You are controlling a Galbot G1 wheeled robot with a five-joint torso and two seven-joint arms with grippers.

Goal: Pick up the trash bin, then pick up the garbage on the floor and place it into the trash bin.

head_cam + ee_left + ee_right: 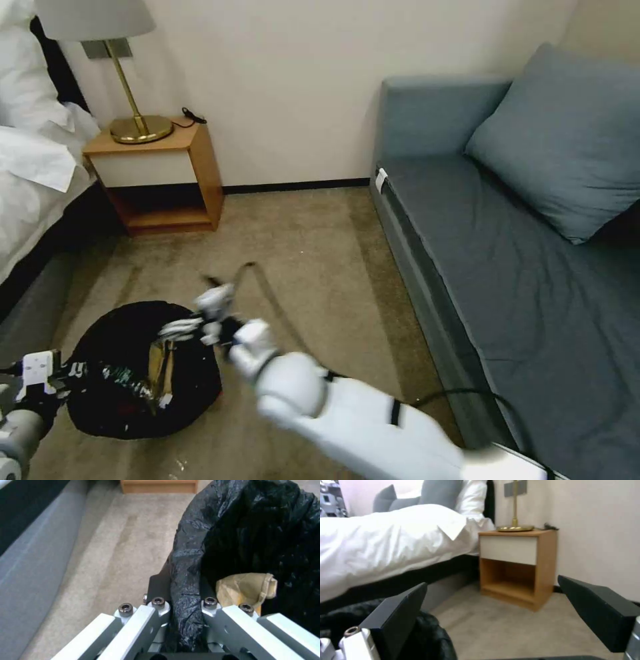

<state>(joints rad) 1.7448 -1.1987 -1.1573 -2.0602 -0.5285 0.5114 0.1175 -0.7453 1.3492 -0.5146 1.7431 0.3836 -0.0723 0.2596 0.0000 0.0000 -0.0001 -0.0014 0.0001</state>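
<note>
Bed (30, 167): white bedding along the left edge of the head view, above a dark base.
Lamp (130, 100): brass stem and round foot, standing on the nightstand.
Nightstand (167, 177): wooden, with a white drawer front and an open shelf below, against the wall between bed and sofa.
Left gripper (181, 616): low at the left of the head view, at the near-left rim of the bin; in the left wrist view its fingers are pinched on the rim, one outside the black liner and one inside.
Trash bin (137, 370): lined with a crinkled black bag, in front of the bed, held at its rim by the left gripper; whether it touches the carpet cannot be told.
Garbage (160, 373): a yellow-and-black wrapper and a piece with green on it lie inside the bin; the left wrist view shows a crumpled brown paper wrapper (246, 590) inside, just beside the inner finger.
Right gripper (493, 620): over the far-right rim of the bin, pointing toward the nightstand; its two dark fingers stand wide apart with nothing between them.
Carpet (300, 253): beige, bare between bin, nightstand and sofa.
Sofa (520, 267): blue-grey, along the right, with a matching cushion (567, 133) leaning at its back.
</note>
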